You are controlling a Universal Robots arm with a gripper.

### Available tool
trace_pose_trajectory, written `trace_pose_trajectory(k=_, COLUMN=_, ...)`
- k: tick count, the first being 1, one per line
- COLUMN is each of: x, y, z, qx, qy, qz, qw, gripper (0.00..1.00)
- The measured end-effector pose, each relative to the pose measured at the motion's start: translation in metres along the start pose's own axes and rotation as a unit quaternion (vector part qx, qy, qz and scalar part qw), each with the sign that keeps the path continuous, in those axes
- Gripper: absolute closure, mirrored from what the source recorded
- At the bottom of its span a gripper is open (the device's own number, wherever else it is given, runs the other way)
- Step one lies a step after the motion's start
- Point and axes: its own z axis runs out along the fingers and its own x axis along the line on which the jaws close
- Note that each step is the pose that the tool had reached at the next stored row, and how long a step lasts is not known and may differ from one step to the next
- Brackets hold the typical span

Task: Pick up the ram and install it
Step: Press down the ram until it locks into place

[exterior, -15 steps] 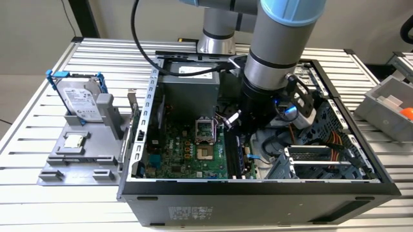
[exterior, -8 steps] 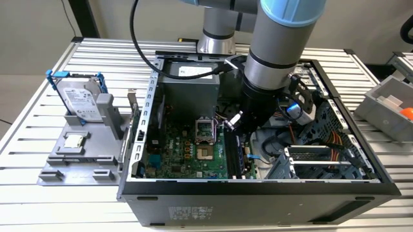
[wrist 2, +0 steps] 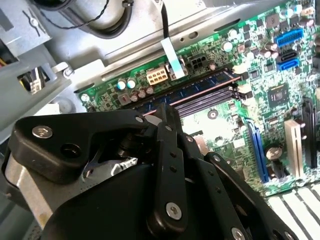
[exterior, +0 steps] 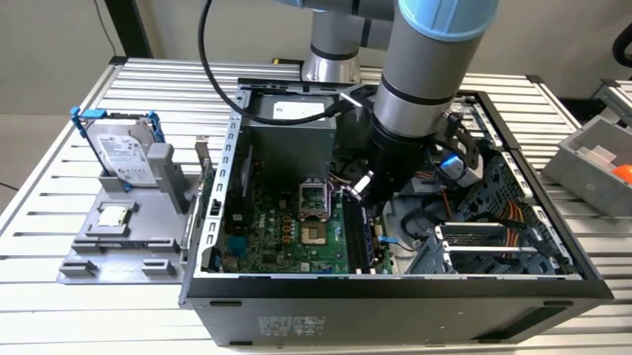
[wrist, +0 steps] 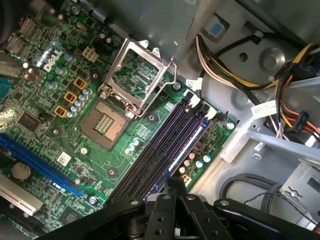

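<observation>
The ram [wrist 2: 200, 86] is a long thin stick with dark blue chips. It stands in the outermost memory slot of the green motherboard [exterior: 296, 229], next to the other dark slots [wrist: 160, 145]. It shows in the first wrist view as a blue-edged strip [wrist: 192, 141] and in the exterior view beside the slots [exterior: 374, 237]. My gripper [exterior: 359, 198] reaches down into the open computer case, its black tip [wrist 2: 167, 109] near the middle of the ram's length, with slot running on to both sides. Whether it touches the stick is hidden.
The open processor socket [wrist: 107, 122] with its raised metal frame lies beside the slots. Cable bundles [wrist: 295, 107] and a drive cage [exterior: 484, 244] crowd the case. Outside, a hard drive in a blue frame [exterior: 123, 151] and a grey tray holding a small square chip [exterior: 114, 216] stand at the exterior view's left.
</observation>
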Motion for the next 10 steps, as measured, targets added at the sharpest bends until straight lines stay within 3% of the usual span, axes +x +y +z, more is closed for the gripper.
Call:
trace_pose_trajectory(k=5, x=-0.0001, y=0.0001, z=0.0001, qx=-0.0002, qy=-0.0006, qz=-0.025, qw=0.9997, gripper=1.0)
trace_pose_trajectory(k=10, x=-0.0003, y=0.0004, z=0.0, qx=-0.0003, qy=-0.0009, qz=-0.051, qw=0.99871, gripper=1.0)
